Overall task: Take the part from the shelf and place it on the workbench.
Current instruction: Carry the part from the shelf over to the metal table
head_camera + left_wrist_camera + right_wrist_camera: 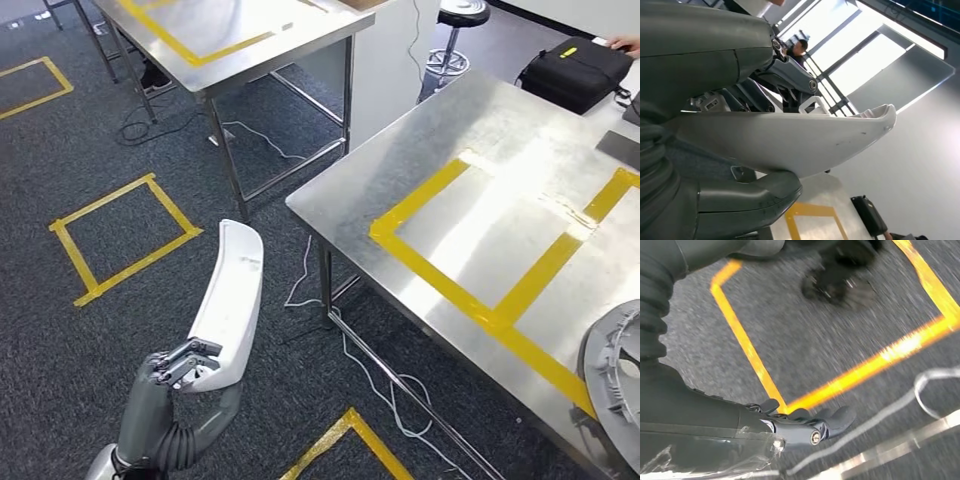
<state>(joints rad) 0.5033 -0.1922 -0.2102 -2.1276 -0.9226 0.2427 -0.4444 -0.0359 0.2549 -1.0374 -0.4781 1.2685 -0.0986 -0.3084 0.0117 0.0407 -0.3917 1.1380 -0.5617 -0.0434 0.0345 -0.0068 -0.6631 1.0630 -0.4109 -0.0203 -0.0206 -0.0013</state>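
Observation:
A long white curved part (230,300) stands up from my left hand (162,385), which grips its lower end over the carpet, left of the workbench. In the left wrist view the same part (791,137) lies clamped between the thumb (745,200) and the fingers (791,75). The steel workbench (423,160) fills the right side and carries a yellow tape rectangle (483,310). My right hand (806,425) hangs above the floor with its fingers stretched out and nothing in them.
A grey round part (615,385) lies at the workbench's near right edge. At its far end are a black bag (577,70) and a person's hand (625,43). A second steel table (226,40) stands behind. White cables (362,370) trail on the floor.

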